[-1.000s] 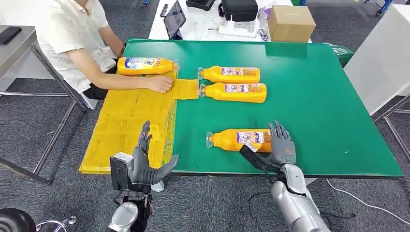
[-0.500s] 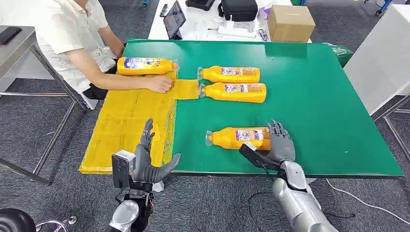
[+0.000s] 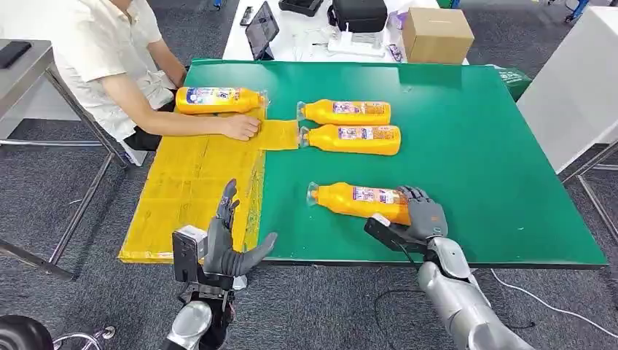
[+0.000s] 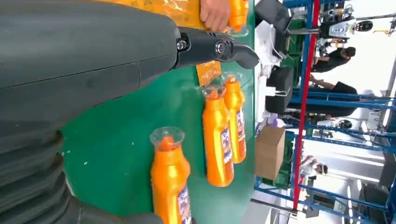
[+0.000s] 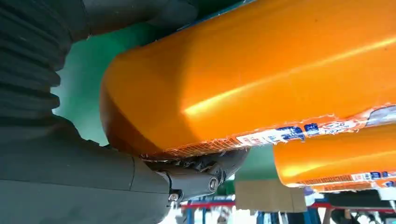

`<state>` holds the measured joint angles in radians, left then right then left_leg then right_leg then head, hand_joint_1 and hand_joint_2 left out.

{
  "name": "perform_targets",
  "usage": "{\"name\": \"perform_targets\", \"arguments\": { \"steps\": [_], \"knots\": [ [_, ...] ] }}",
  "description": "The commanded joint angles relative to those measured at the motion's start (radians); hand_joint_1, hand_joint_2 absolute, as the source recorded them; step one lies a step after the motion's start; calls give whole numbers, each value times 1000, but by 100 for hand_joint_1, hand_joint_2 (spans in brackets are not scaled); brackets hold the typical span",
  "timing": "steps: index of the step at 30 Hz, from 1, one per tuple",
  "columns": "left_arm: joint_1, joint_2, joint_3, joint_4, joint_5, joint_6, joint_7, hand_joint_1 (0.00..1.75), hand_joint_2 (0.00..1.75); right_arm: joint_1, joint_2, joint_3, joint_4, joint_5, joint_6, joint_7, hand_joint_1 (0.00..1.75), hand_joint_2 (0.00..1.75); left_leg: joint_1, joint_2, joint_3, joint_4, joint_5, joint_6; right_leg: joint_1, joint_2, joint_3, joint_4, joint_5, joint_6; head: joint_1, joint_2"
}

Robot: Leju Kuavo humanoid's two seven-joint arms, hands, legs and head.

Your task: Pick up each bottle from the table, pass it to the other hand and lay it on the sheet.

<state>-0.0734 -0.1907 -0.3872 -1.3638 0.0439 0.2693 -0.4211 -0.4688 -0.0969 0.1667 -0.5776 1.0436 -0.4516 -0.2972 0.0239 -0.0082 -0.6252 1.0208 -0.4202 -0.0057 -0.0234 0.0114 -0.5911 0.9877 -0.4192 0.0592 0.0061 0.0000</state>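
- Head view: the right hand (image 3: pixel 425 219) grips the base of the nearest orange plastic bottle (image 3: pixel 357 201), lying on the green worktop (image 3: pixel 481 146).
- The left hand (image 3: pixel 227 244) hovers with fingers spread, holding nothing, by the yellow sheet (image 3: pixel 189 189).

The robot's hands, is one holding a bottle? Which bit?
Yes. The right hand grips the nearest orange bottle at its base end, away from the cap. The left hand holds nothing, fingers apart.

Orange bottles (image 3: pixel 362 202) with blue-and-white labels lie on a green table (image 3: pixel 474 131) beside a yellow sheet (image 3: pixel 193 182).
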Motion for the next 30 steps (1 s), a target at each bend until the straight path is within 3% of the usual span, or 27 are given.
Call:
{"name": "perform_targets", "arguments": {
  "steps": [1, 3, 9, 14, 17, 21, 25, 30],
  "knots": [
    [-4, 20, -1, 34, 37, 12, 18, 0, 175, 51, 47, 9, 4, -147, 28, -102, 175, 175, 1, 0, 7, -3, -1, 2, 2, -2, 8, -4, -1, -4, 0, 0],
    [-4, 21, 0, 36, 38, 12, 18, 0, 175, 52, 52, 12, 0, -146, 26, -98, 175, 175, 1, 1, 6, -3, 0, 1, 1, -1, 6, -3, 0, -4, 0, 0],
    [5, -4, 88, 120, 297, -14, 79, 0, 175, 158, 135, 16, -205, -385, 19, -217, 175, 175, 1, 1, 6, -2, -1, 1, 1, 0, 5, -2, 0, -3, 0, 0],
    [20, -11, 100, 110, 370, -18, 76, 0, 175, 187, 146, 33, -265, -437, -4, -234, 175, 175, 0, 2, 5, -1, -1, 1, 1, 1, 4, -1, -1, -3, 0, 0],
    [28, 4, 69, 83, 409, -7, 59, 0, 175, 234, 175, 57, -390, -559, -10, -282, 175, 175, 0, 1, 0, -1, -1, 1, 0, 0, 0, 0, -1, -2, 0, 0],
    [20, 21, 1, 70, 404, -52, 70, 0, 175, 267, 187, 156, -520, -602, 50, -273, 175, 175, -1, 1, -2, 0, -1, 1, 0, 0, -1, 0, -1, -2, 0, 0],
    [6, 29, -58, 59, 409, -107, 76, 0, 175, 233, 196, 265, -492, -615, 103, -257, 175, 175, 0, 1, -3, 0, -1, 1, 0, 1, -2, 1, -1, -2, 0, 0],
    [-23, 32, -107, 38, 364, -149, 52, 0, 175, 146, 229, 351, -311, -613, 177, -229, 175, 175, 1, 2, -2, 0, -1, 1, 1, 1, -2, 0, 0, -2, 0, 0]
  ]
}}
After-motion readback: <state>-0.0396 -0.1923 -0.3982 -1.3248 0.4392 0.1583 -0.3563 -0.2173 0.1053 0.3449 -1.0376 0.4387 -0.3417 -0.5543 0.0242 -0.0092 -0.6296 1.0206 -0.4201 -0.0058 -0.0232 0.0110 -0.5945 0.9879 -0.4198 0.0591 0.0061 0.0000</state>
